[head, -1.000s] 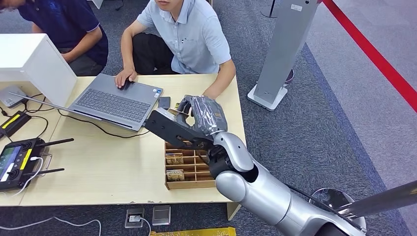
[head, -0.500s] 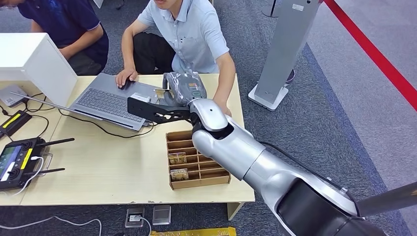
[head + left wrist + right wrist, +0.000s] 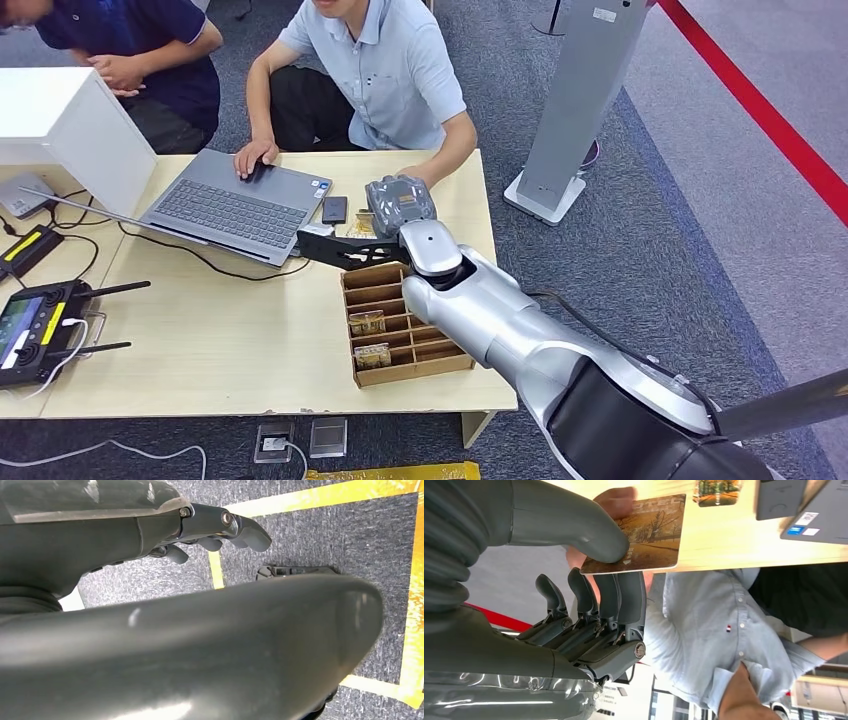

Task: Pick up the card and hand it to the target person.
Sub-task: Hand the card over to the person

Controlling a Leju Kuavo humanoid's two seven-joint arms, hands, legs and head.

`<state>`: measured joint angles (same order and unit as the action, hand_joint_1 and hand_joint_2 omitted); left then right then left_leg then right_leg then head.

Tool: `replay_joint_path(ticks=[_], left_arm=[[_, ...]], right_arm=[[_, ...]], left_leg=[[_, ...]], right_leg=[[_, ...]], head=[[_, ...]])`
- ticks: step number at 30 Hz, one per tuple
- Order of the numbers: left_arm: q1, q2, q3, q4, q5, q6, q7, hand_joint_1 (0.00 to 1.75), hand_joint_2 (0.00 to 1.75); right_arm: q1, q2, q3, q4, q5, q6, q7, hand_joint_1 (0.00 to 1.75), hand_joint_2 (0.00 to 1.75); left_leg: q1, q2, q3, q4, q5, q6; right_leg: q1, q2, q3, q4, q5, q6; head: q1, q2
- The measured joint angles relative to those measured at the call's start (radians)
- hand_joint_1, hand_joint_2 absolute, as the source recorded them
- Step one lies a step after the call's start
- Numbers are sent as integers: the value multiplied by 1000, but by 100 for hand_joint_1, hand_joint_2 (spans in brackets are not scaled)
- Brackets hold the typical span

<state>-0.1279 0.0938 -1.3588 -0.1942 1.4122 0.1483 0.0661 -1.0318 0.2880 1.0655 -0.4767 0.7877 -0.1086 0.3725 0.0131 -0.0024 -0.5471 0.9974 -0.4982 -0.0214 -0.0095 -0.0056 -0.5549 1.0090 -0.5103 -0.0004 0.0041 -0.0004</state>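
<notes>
- The right hand [image 3: 594, 580] pinches the card [image 3: 644, 535] between its thick thumb, which lies on the printed face, and the darker fingers [image 3: 624, 605] underneath; the grip sits at one short end, and most of the card sticks out free.
- In the head view the right hand [image 3: 400, 205] sits just above the middle of the frame, over the counter [image 3: 220, 340], above the wooden organiser [image 3: 400, 320] and close to the forearm of the person in the light blue shirt [image 3: 395, 75].
- In the right wrist view, part of that person's hand [image 3: 616, 500] shows just behind the card, near it; whether it touches the card cannot be told.
- The card looks thin, light and stiff with a glossy face, so it probably slides easily from a loose pinch. It bends little and is unlikely to break.
- The free long edge and far end are the natural place for the person to take hold, well apart from the thumb.
- My reading: the pick-up is done and the handover is at hand; the pinch should loosen only once the person has the card.
- The left hand [image 3: 220, 527] hangs over grey carpet with yellow tape; its fingers are held out, only slightly bent, and hold nothing.
</notes>
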Motion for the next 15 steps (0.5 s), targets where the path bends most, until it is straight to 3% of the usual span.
replay_joint_path(ticks=[7, 11, 15], left_arm=[[1, 0, -3, 0, 3, -4, -2, 0, 0], [1, 0, -8, 0, 2, -8, -6, 0, 0], [-2, 0, -16, 0, -8, -23, -8, 0, 0]], right_arm=[[-20, 7, 7, 36, -2, -39, -17, 141, 175], [-33, 7, 10, 46, -2, -58, -23, 0, 175], [-42, 7, 14, 53, -6, -65, -29, 0, 175]], left_leg=[[0, 0, 0, 0, 0, 0], [0, 0, 0, 0, 0, 0], [0, 0, 0, 0, 0, 0]], right_leg=[[0, 0, 0, 0, 0, 0], [0, 0, 0, 0, 0, 0], [0, 0, 0, 0, 0, 0]], head=[[1, 0], [1, 0], [0, 0]])
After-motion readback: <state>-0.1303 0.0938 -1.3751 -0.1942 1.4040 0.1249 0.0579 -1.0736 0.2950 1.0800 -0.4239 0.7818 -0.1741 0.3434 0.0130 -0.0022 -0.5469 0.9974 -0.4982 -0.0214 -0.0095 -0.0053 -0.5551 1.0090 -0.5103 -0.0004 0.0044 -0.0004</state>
